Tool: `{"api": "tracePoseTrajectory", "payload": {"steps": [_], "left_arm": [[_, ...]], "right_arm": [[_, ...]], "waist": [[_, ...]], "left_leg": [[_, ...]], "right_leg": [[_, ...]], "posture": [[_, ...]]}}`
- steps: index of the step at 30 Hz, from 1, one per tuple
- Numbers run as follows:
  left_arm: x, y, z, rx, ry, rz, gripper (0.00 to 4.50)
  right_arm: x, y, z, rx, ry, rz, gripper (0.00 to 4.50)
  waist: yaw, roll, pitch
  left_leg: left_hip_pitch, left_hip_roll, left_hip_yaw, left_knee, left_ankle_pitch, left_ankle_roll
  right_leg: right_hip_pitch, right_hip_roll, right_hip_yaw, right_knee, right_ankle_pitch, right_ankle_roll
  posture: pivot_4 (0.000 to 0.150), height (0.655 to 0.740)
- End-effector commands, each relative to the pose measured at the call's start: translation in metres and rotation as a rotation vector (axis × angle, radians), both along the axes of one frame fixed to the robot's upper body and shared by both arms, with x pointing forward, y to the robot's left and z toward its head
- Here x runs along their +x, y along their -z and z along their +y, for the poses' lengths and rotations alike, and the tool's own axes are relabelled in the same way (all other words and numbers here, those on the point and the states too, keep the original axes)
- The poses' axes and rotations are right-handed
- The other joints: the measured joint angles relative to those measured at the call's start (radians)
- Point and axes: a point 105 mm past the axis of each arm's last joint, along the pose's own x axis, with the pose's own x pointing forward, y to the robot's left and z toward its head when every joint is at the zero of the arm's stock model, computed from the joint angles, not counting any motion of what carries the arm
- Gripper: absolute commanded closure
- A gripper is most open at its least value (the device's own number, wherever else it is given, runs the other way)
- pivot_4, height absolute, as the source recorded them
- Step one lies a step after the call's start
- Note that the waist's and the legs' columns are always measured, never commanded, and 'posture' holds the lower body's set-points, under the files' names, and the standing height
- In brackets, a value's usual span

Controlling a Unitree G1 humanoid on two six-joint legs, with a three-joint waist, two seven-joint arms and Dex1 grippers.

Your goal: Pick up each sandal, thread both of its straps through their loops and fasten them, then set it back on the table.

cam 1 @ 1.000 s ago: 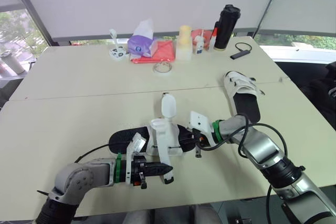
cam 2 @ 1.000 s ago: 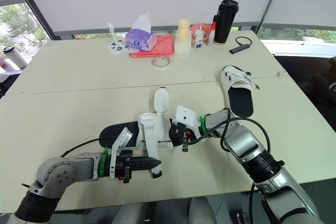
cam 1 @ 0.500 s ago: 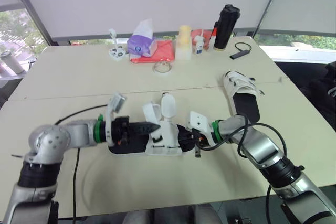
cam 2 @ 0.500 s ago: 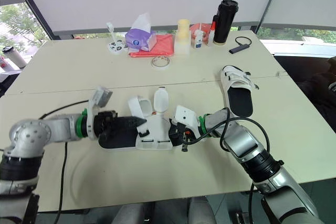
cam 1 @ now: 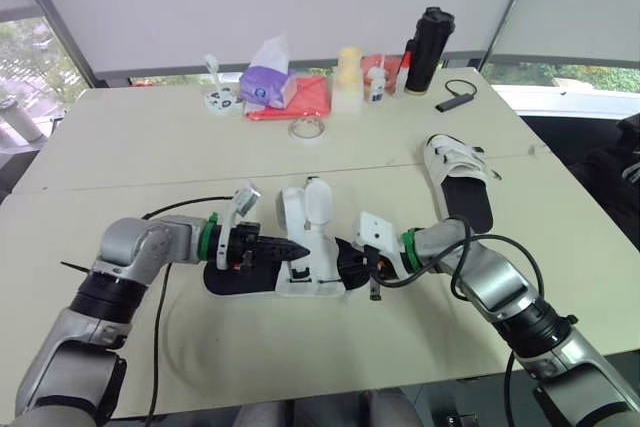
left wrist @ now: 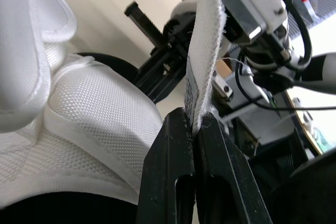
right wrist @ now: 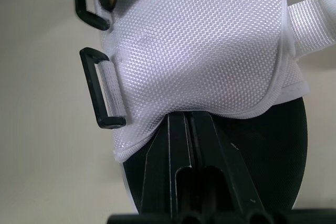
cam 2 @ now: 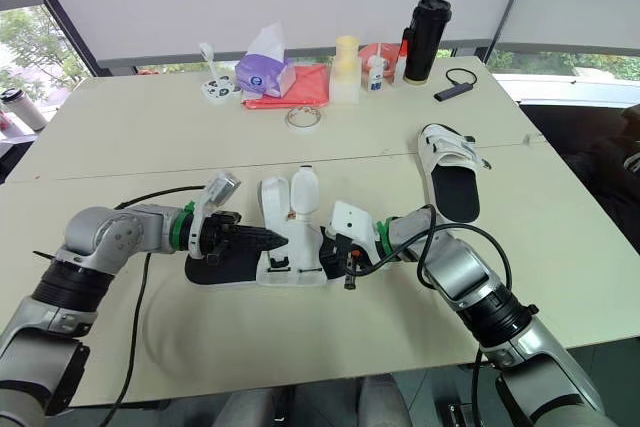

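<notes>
A sandal (cam 1: 250, 275) with a black sole and a white upper lies on the table in front of me. Its two white straps (cam 1: 306, 209) stand up unfastened. My left gripper (cam 1: 298, 249) reaches in from the left and is shut on one strap (left wrist: 202, 61), holding it upright. My right gripper (cam 1: 372, 267) comes from the right, shut on the edge of the white upper (right wrist: 199, 51). Two black loops (right wrist: 97, 95) hang at that upper's side, with nothing through them. A second sandal (cam 1: 460, 182) lies at the right, its straps closed over its front.
Along the far edge stand a purple tissue pack (cam 1: 268, 82), a red cloth (cam 1: 305, 97), a pale bottle (cam 1: 349, 82), a glue bottle (cam 1: 377, 85), a black flask (cam 1: 425, 39) and a small black device (cam 1: 455, 102). A tape roll (cam 1: 308, 129) lies mid-table. A seam (cam 1: 150, 182) joins two tabletops.
My left arm swung from the table's front edge round to the sandal's left side, taking the strap from hanging forward to standing upright. The right arm has stayed put.
</notes>
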Motion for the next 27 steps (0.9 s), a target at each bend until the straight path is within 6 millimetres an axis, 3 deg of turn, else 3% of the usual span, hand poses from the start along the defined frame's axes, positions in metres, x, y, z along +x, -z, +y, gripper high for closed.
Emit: {"api": "tracePoseTrajectory", "payload": {"steps": [1, 8, 27], "left_arm": [[0.0, -0.004, -0.001, 0.008, 0.044, -0.034, 4.47], [0.0, 0.0, -0.002, 0.02, 0.064, -0.049, 4.47], [0.0, -0.015, -0.003, -0.035, 0.099, -0.068, 4.47]], "right_arm": [[0.002, 0.017, -0.009, -0.066, 0.055, 0.032, 4.5], [0.001, 0.017, -0.01, -0.066, 0.058, 0.032, 4.5], [0.002, 0.016, -0.008, -0.063, 0.055, 0.032, 4.5]], "waist": [[0.0, 0.0, 0.0], [0.0, 0.0, 0.0], [0.001, 0.0, 0.0]], "left_leg": [[0.0, 0.0, 0.0, 0.0, 0.0, 0.0], [0.0, 0.0, 0.0, 0.0, 0.0, 0.0], [0.0, 0.0, 0.0, 0.0, 0.0, 0.0]], "right_leg": [[0.0, 0.0, 0.0, 0.0, 0.0, 0.0], [0.0, 0.0, 0.0, 0.0, 0.0, 0.0], [0.0, 0.0, 0.0, 0.0, 0.0, 0.001]], "posture": [[0.15, 0.74], [0.15, 0.74], [0.15, 0.74]]}}
